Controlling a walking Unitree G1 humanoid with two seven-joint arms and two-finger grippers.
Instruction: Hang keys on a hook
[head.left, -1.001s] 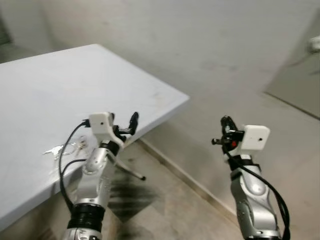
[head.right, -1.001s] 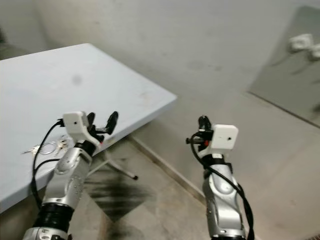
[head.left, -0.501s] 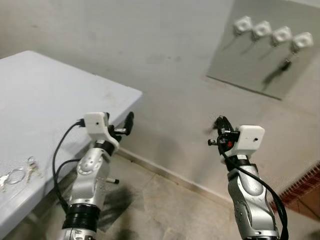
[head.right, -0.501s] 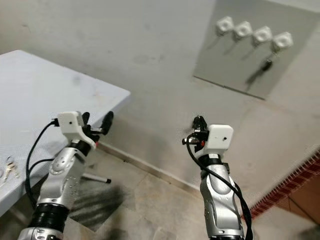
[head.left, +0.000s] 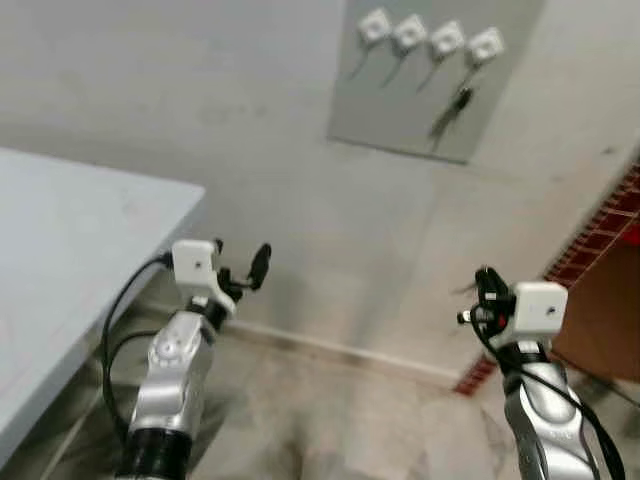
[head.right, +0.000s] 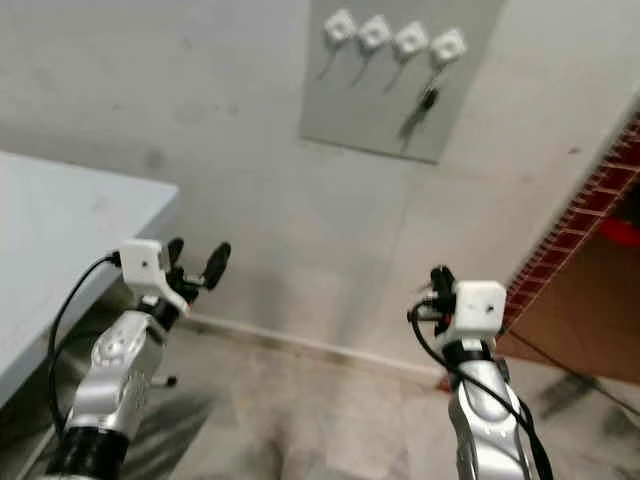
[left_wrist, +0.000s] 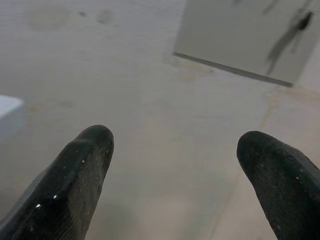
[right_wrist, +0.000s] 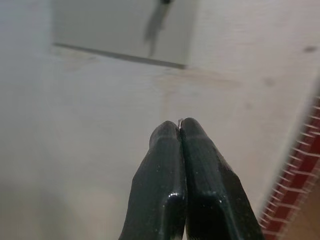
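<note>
A: From the head views we see our left gripper raised beside the white table, fingers spread, nothing between them. Our right gripper is up too.

B: And the keys?

A: Hanging from the rightmost hook on the grey wall board.

B: Left wrist view?

A: Fingertips wide apart, touching nothing.

B: Right wrist?

A: Fingers pressed together on a thin piece of metal.

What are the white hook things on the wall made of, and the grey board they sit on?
The four hooks look like white moulded plastic: smooth, blocky and evenly coloured, though they are small and blurred. The board looks like a flat matte grey panel, maybe painted metal or plastic; its crisp straight edge stands out from the rough plastered wall. A dark key bunch hangs from one hook.
</note>
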